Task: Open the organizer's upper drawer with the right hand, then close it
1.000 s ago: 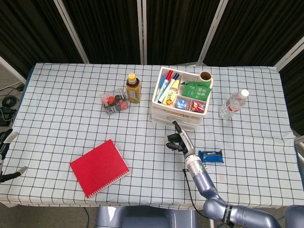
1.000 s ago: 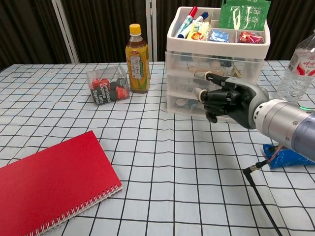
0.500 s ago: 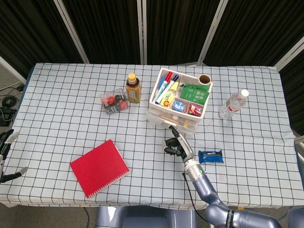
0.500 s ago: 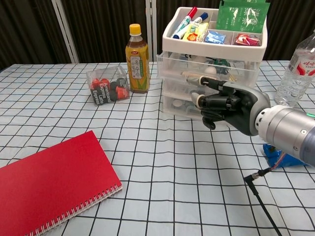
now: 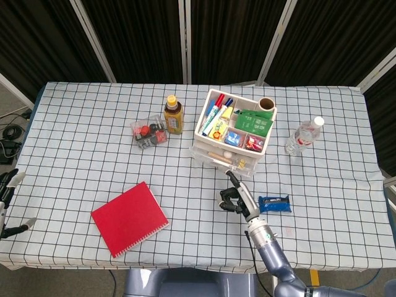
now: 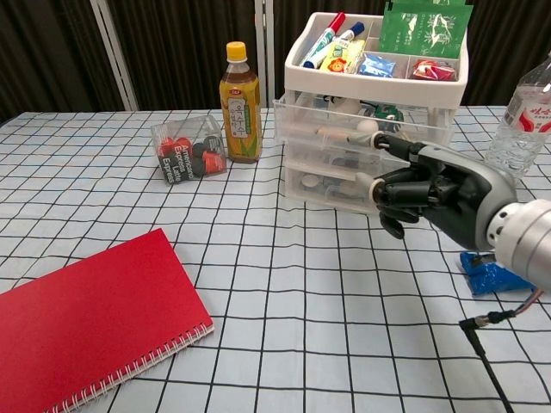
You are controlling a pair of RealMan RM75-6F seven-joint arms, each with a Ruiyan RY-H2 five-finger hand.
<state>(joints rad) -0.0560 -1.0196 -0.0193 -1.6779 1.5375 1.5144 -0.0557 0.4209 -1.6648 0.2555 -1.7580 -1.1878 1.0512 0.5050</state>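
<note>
The organizer (image 5: 232,133) is set toward the far side of the checked tablecloth (image 5: 80,142), well in from every table edge. A wide bare stretch of cloth is left in front of it, bounded by the red notebook (image 5: 130,218) far out on the near left and the blue packet (image 5: 274,203) just near-right of it. Its upper drawer (image 6: 344,129) is seen pulled partly out toward the near side, clear-walled, with small items visible inside; the white top tray is filled with markers and green packets. The right hand (image 6: 428,189) is held just in front of the drawer, its lower fingers curled in on nothing and one finger (image 6: 394,144) stretched toward the drawer front; contact cannot be told. The left hand (image 5: 8,207) is seen at the table's left edge, far from the organizer; it is open and empty. A tea bottle (image 5: 173,114) and a clear box (image 5: 150,132) are placed left of the organizer, a water bottle (image 5: 304,136) right of it.
</note>
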